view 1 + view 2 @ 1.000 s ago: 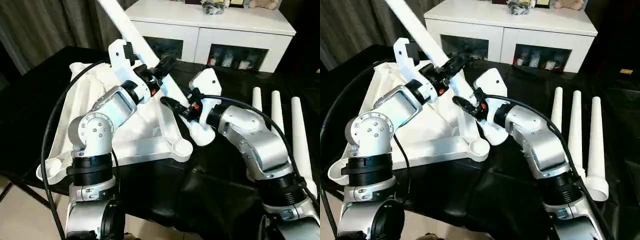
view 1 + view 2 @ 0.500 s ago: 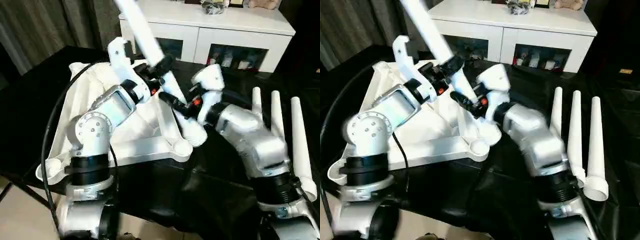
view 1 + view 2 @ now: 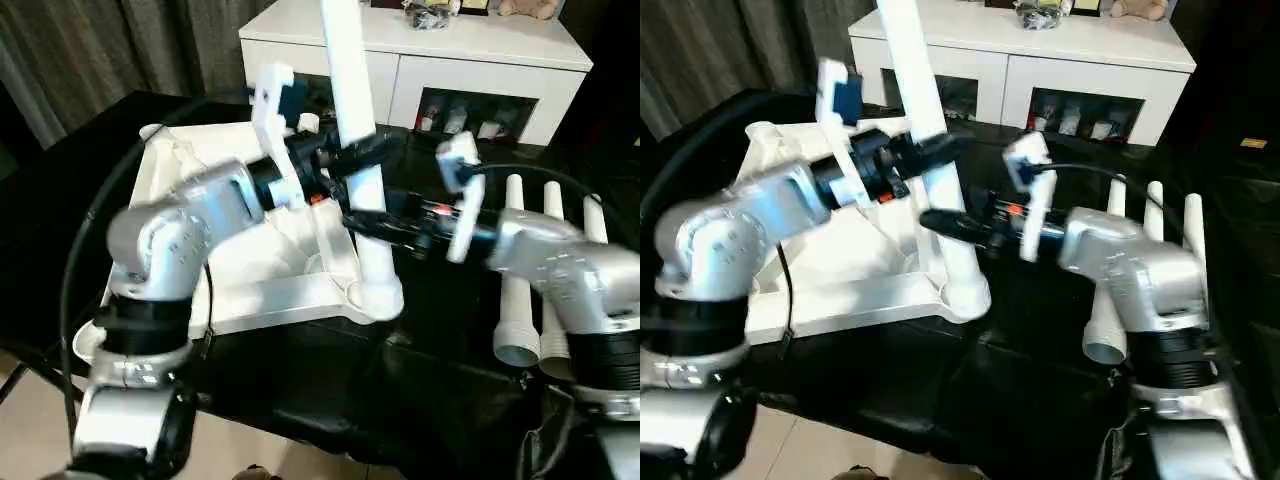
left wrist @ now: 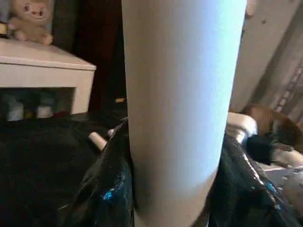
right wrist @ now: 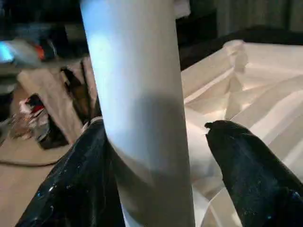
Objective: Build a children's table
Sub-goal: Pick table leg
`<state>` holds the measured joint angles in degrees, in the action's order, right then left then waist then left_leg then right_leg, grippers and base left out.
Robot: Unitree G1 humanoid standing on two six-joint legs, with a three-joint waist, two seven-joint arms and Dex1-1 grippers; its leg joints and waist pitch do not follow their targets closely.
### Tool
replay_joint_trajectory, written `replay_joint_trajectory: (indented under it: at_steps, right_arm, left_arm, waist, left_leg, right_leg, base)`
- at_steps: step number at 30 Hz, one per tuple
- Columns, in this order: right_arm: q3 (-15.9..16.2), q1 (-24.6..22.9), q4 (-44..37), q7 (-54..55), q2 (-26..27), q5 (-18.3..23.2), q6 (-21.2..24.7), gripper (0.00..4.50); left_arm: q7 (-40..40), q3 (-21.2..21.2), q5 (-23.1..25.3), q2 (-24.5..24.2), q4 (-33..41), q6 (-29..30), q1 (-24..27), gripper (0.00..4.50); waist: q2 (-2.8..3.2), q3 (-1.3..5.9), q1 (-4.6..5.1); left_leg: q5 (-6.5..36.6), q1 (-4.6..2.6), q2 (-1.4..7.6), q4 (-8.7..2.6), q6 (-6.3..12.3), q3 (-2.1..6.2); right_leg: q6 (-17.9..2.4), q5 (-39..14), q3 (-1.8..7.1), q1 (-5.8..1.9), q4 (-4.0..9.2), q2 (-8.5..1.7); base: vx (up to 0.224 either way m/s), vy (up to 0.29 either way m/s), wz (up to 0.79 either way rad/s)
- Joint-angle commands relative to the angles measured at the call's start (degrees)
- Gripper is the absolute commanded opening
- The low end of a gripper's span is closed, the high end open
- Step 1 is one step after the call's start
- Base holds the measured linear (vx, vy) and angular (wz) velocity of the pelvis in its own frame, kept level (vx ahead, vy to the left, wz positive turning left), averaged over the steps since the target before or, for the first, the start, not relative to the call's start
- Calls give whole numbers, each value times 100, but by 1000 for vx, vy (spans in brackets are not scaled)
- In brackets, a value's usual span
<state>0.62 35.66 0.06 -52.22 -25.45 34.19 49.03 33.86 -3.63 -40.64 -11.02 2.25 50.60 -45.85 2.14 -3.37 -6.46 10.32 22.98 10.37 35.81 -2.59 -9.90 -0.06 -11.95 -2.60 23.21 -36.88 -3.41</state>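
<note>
At near right corner of upturned tabletop (image 3: pixel 200 240), leg (image 3: pixel 355 150) now raised from slanting to almost upright over socket (image 3: pixel 380 297), clamped by left gripper (image 3: pixel 350 160), right gripper (image 3: pixel 375 222) around it, ready for seating.

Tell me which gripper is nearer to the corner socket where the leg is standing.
Right. The right gripper is open around the leg low, just above the corner socket. The left gripper grips the same leg higher up, farther from the socket.
</note>
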Motion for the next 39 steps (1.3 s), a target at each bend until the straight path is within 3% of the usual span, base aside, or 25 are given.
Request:
replay_joint_trajectory:
  at_steps: [1,5,6,19,22,25,26,29,34,36,39]
  right_arm:
    - [126,-74,-68,-35,-123,-55,144,334]
    - [236,-121,-188,-92,-186,18,251,334]
    - [236,-121,-188,-92,-186,18,252,308]
    - [307,-153,-180,8,-164,-40,306,216]
    - [305,-136,-149,94,-131,-96,228,203]
    - [215,-131,-213,399,110,-181,-68,202]
    - [201,-119,-238,607,232,-273,-192,196]
    - [211,-80,-212,1049,446,-527,-433,189]
    - [555,-70,-245,1851,828,-1251,-1040,186]
    - [616,-65,-245,2141,1016,-1417,-1177,186]
    - [750,-61,-246,2406,1182,-1648,-1374,185]
  left_arm:
    - [240,-110,-249,-30,32,-15,-237,175]
    - [375,-187,-436,-4,14,24,-287,175]
    - [375,-187,-436,-4,14,24,-288,175]
    - [463,-185,-446,-50,-98,-13,-289,175]
    - [372,-137,-305,-65,-150,-83,-298,245]
    - [-114,-300,-188,93,-428,-81,-348,255]
    - [-230,-320,-128,143,-463,-142,-330,280]
    - [-479,-349,7,243,-502,-278,-296,300]
    - [-1161,-118,707,536,-567,-903,-80,337]
    - [-1244,-8,801,644,-482,-1000,32,365]
    - [-1473,44,885,784,-408,-1037,111,370]
  waist:
    - [-87,443,-12]
    - [-83,445,-15]
    - [-88,440,-10]
    - [-91,450,-21]
    - [-87,456,-20]
    - [-86,449,-13]
    - [-85,453,-8]
    - [-84,456,0]
    - [-96,449,14]
    - [-107,453,16]
    - [-98,450,14]
  left_leg:
    - [453,-122,209,-372,76,69]
    - [475,-127,212,-369,73,73]
    - [488,-125,210,-371,77,71]
    - [454,-122,215,-366,68,75]
    - [431,-125,214,-361,70,75]
    - [458,-125,217,-364,49,72]
    - [476,-124,218,-368,18,79]
    - [441,-128,222,-376,-29,80]
    - [462,-117,211,-378,-44,76]
    - [470,-121,218,-388,-48,78]
    - [518,-122,225,-396,-61,82]
  right_leg:
    - [-1291,-250,247,-328,411,-417]
    - [-1348,-257,246,-330,404,-420]
    - [-1351,-278,246,-329,409,-416]
    - [-1339,-266,245,-335,401,-420]
    - [-1335,-226,244,-333,398,-416]
    - [-1330,-226,245,-321,401,-416]
    - [-1333,-267,243,-326,402,-427]
    - [-1309,-236,243,-320,399,-425]
    - [-1183,-208,252,-333,415,-420]
    - [-1160,-245,253,-327,414,-427]
    - [-1157,-264,255,-315,407,-425]
  base:
    - [0,0,0]
    - [0,0,0]
    - [0,0,0]
    - [0,0,0]
    - [0,0,0]
    - [0,0,0]
    - [0,0,0]
    - [0,0,0]
    - [0,0,0]
    - [0,0,0]
    - [0,0,0]
